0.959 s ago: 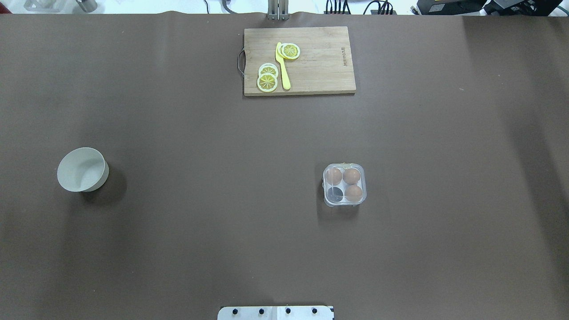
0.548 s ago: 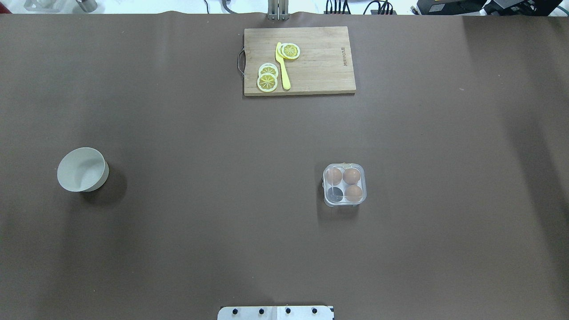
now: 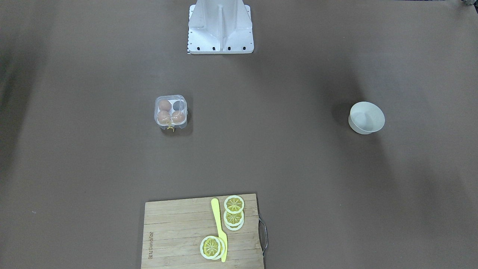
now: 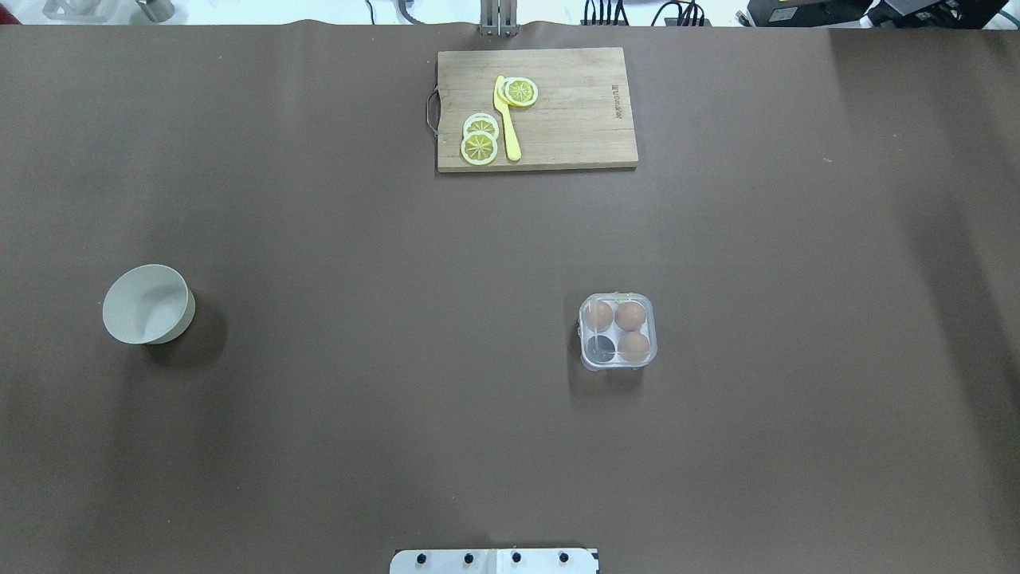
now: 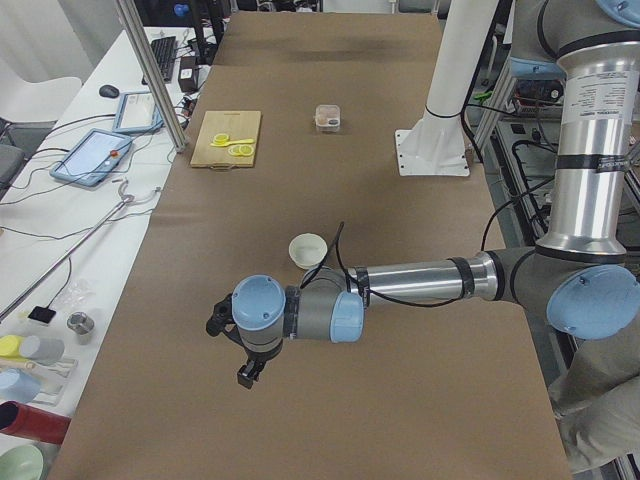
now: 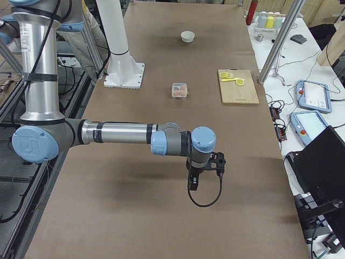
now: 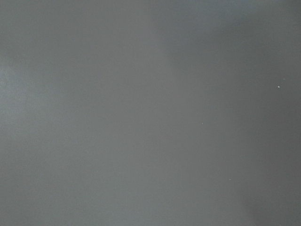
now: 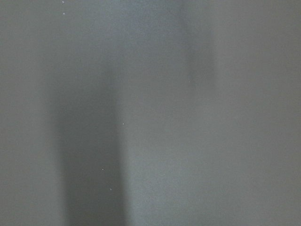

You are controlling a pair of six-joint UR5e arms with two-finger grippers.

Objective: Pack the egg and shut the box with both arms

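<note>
The clear box stands on the brown table right of centre; it also shows in the front view. Three brown eggs sit in its cells and the near-left cell is empty. The lid seems to lie over the cells, with the yellow string at its far side. No loose egg shows. The left gripper hangs over bare table at the left end, the right gripper at the right end; I cannot tell whether either is open. Both wrist views show only bare table.
A white bowl stands at the left, with nothing in it. A wooden cutting board at the far middle carries lemon slices and a yellow knife. The white mounting stand is at the robot's edge.
</note>
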